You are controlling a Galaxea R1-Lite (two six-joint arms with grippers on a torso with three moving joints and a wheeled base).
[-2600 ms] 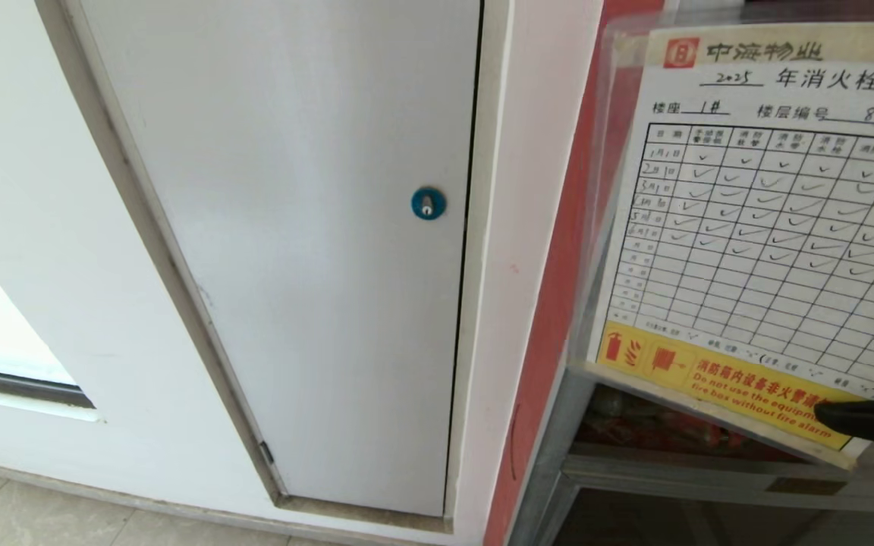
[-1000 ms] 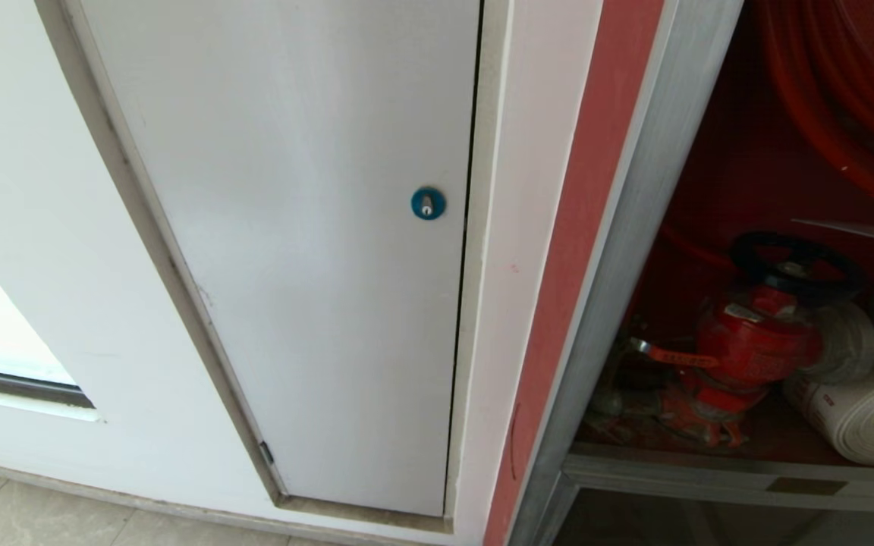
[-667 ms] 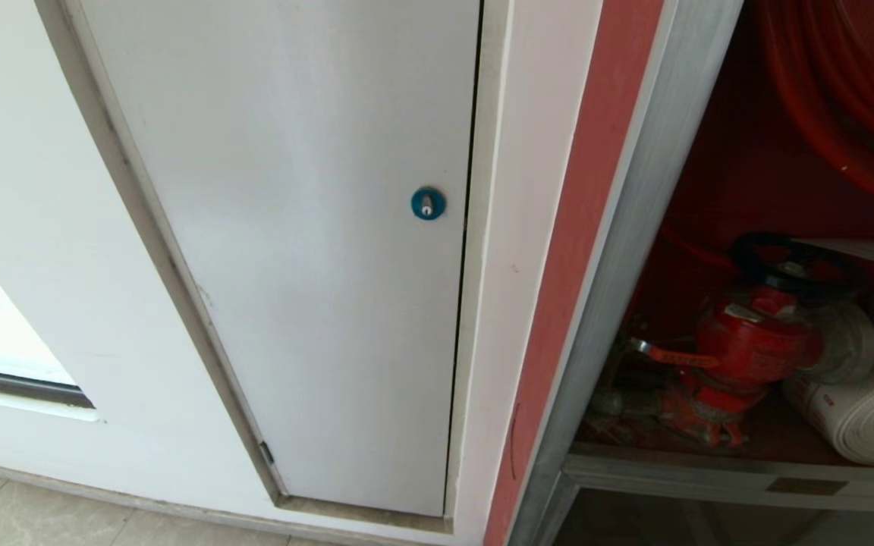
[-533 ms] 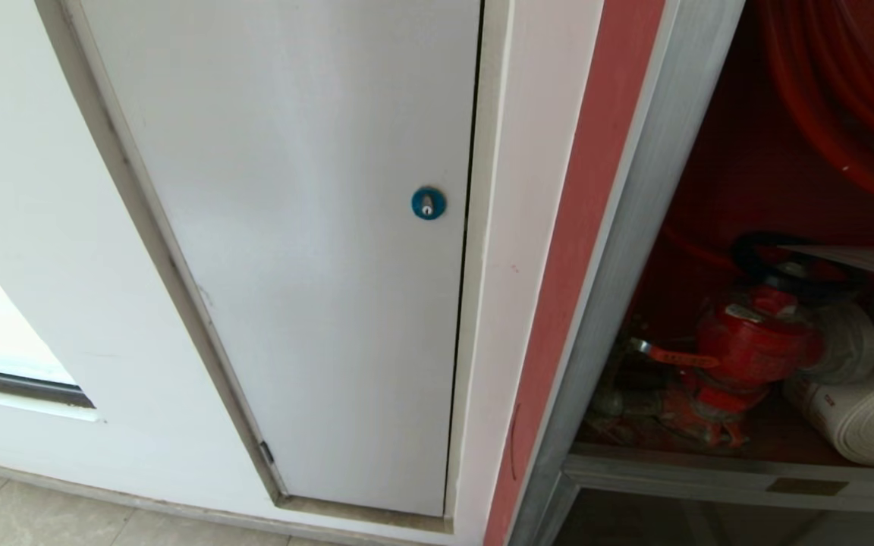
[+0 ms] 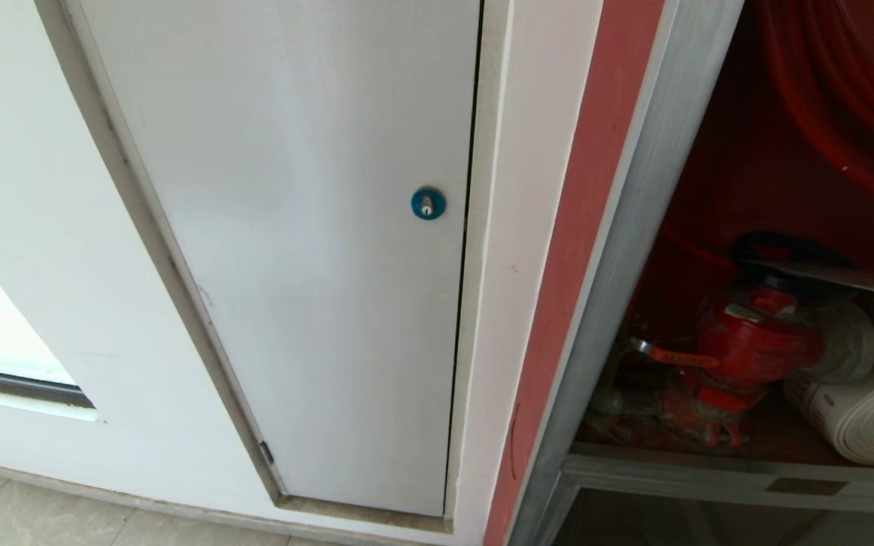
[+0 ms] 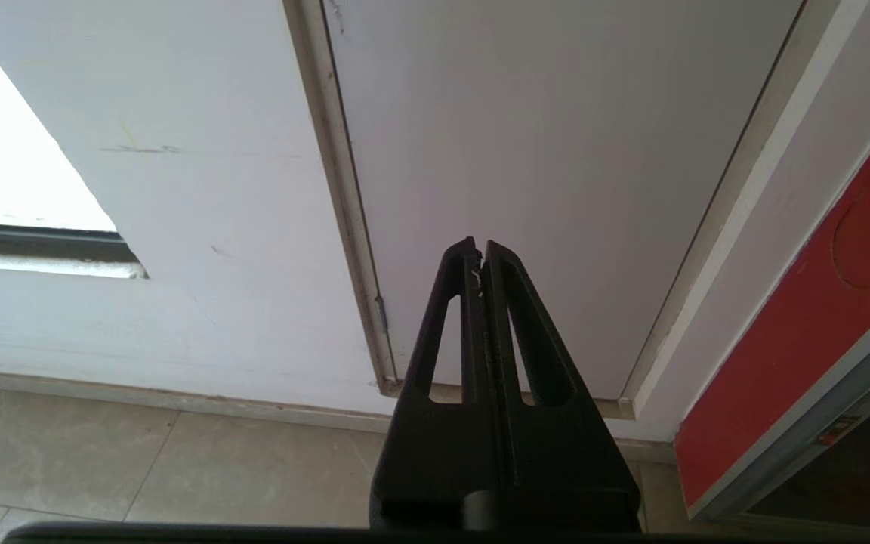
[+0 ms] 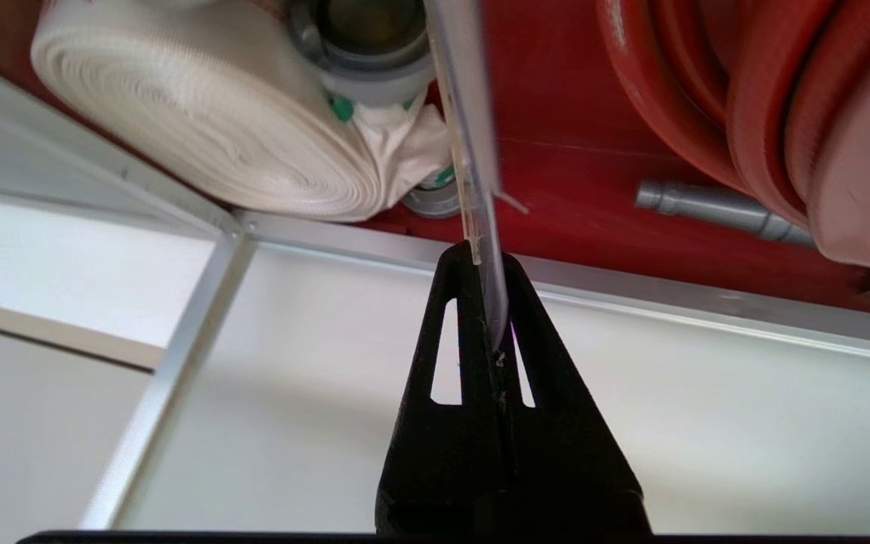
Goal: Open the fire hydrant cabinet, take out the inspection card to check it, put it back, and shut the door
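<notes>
The right claw (image 7: pixel 489 261) is clamped on the card (image 7: pixel 473 143), held edge-on inside the open cabinet (image 5: pixel 619 250), on the right. The card (image 5: pixel 839 274) lies flat above the red valve (image 5: pixel 748 345), left of the white hose (image 5: pixel 862 421). The left claw (image 6: pixel 480 253) is pressed shut, near the white panel (image 5: pixel 293 227).
</notes>
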